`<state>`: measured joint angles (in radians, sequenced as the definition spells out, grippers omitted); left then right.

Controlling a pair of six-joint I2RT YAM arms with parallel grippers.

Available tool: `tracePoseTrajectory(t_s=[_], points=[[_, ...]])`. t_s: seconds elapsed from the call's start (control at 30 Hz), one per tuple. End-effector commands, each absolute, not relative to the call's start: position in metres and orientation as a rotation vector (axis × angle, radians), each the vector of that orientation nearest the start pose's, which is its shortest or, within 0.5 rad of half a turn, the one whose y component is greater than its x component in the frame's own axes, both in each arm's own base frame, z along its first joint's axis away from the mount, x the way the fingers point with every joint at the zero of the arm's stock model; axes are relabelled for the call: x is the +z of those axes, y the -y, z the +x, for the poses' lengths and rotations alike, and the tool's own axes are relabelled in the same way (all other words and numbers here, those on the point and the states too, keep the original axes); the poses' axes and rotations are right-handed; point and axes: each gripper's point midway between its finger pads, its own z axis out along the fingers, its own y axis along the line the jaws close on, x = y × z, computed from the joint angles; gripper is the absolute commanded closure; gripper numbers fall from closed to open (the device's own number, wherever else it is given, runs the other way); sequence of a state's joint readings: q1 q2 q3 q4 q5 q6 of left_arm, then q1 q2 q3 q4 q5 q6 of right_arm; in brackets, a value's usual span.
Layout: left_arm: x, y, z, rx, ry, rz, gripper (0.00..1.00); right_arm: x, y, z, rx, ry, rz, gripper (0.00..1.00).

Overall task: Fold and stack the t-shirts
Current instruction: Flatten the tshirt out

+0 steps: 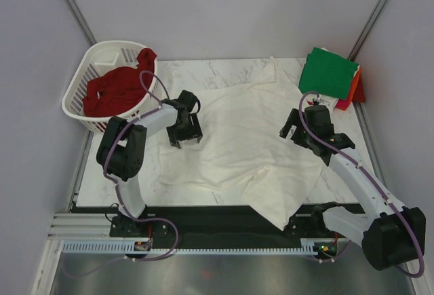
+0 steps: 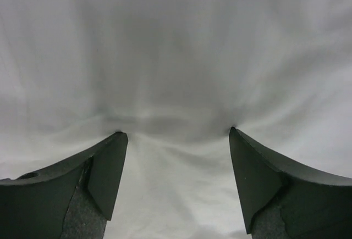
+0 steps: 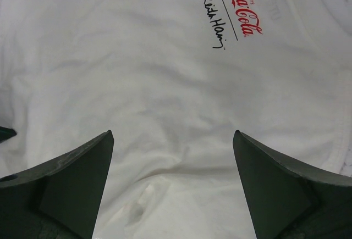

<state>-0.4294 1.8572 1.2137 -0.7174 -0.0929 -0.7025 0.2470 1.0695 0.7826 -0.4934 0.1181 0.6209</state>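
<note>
One t-shirt under left tool, right tool

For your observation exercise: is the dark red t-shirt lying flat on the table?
No, the dark red t-shirt sits crumpled inside the white basket.

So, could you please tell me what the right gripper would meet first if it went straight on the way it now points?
Most likely the white Coca-Cola t-shirt: the right gripper, jaws open, points at its plain cloth, short of the red print. How near it is remains unclear.
</note>
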Motion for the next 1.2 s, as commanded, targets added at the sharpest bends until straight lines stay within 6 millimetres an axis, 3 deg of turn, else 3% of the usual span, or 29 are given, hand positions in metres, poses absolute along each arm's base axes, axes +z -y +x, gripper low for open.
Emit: tracePoseTrajectory(t_s=[0.0, 0.13, 0.17, 0.2, 0.23, 0.3, 0.33, 0.4, 0.43, 0.6, 0.63, 0.67, 0.77, 0.8, 0.83, 0.87, 0.9, 0.93, 1.0, 1.03, 1.17], points=[[-0.001, 0.154, 0.345, -0.071, -2.868, -0.332, 0.18, 0.152, -0.067, 0.3, 0.22, -2.257, 0.47, 0.02], [-0.005, 0.165, 0.398, -0.155, -2.838, -0.306, 0.2, 0.147, -0.067, 0.305, 0.201, -2.275, 0.462, 0.02], [-0.001, 0.17, 0.425, -0.193, -2.804, -0.286, 0.2, 0.144, -0.068, 0.307, 0.197, -2.288, 0.456, 0.02], [0.005, 0.178, 0.437, -0.254, -2.789, -0.274, 0.21, 0.143, -0.07, 0.308, 0.202, -2.296, 0.446, 0.02], [0.027, 0.186, 0.466, -0.316, -2.721, -0.259, 0.21, 0.142, -0.071, 0.31, 0.204, -2.301, 0.441, 0.02], [0.027, 0.192, 0.487, -0.377, -2.711, -0.238, 0.21, 0.139, -0.075, 0.312, 0.223, -2.316, 0.429, 0.02], [0.053, 0.199, 0.51, -0.414, -2.641, -0.226, 0.2, 0.141, -0.077, 0.313, 0.234, -2.316, 0.415, 0.02], [0.059, 0.199, 0.511, -0.415, -2.672, -0.231, 0.2, 0.142, -0.08, 0.313, 0.251, -2.32, 0.393, 0.02], [0.071, 0.202, 0.515, -0.433, -2.651, -0.229, 0.19, 0.143, -0.082, 0.313, 0.267, -2.32, 0.376, 0.02], [0.131, 0.202, 0.497, -0.378, -2.562, -0.169, 0.15, 0.15, -0.094, 0.31, 0.357, -2.29, 0.295, 0.02], [0.159, 0.199, 0.486, -0.368, -2.517, -0.155, 0.14, 0.151, -0.097, 0.31, 0.374, -2.287, 0.286, 0.02], [0.17, 0.198, 0.478, -0.356, -2.501, -0.145, 0.13, 0.152, -0.099, 0.31, 0.384, -2.285, 0.28, 0.02], [0.201, 0.167, 0.447, -0.25, -2.437, -0.227, 0.11, 0.153, -0.104, 0.309, 0.424, -2.289, 0.268, 0.02], [0.201, 0.156, 0.438, -0.202, -2.432, -0.254, 0.11, 0.153, -0.105, 0.308, 0.429, -2.289, 0.261, 0.02], [0.182, 0.147, 0.422, -0.157, -2.478, -0.271, 0.11, 0.152, -0.105, 0.307, 0.429, -2.292, 0.263, 0.02], [0.194, 0.14, 0.409, -0.159, -2.447, -0.311, 0.11, 0.151, -0.105, 0.305, 0.431, -2.293, 0.259, 0.02], [0.188, 0.131, 0.399, -0.121, -2.45, -0.341, 0.11, 0.15, -0.105, 0.305, 0.431, -2.295, 0.255, 0.02], [0.164, 0.122, 0.38, -0.077, -2.503, -0.374, 0.11, 0.148, -0.105, 0.303, 0.432, -2.3, 0.247, 0.02], [0.154, 0.108, 0.362, -0.024, -2.513, -0.408, 0.12, 0.147, -0.106, 0.3, 0.439, -2.302, 0.243, 0.02], [0.132, 0.099, 0.351, 0.022, -2.545, -0.454, 0.13, 0.146, -0.107, 0.299, 0.444, -2.305, 0.239, 0.02], [0.1, 0.077, 0.333, 0.053, -2.585, -0.541, 0.18, 0.143, -0.107, 0.294, 0.452, -2.318, 0.222, 0.02]])
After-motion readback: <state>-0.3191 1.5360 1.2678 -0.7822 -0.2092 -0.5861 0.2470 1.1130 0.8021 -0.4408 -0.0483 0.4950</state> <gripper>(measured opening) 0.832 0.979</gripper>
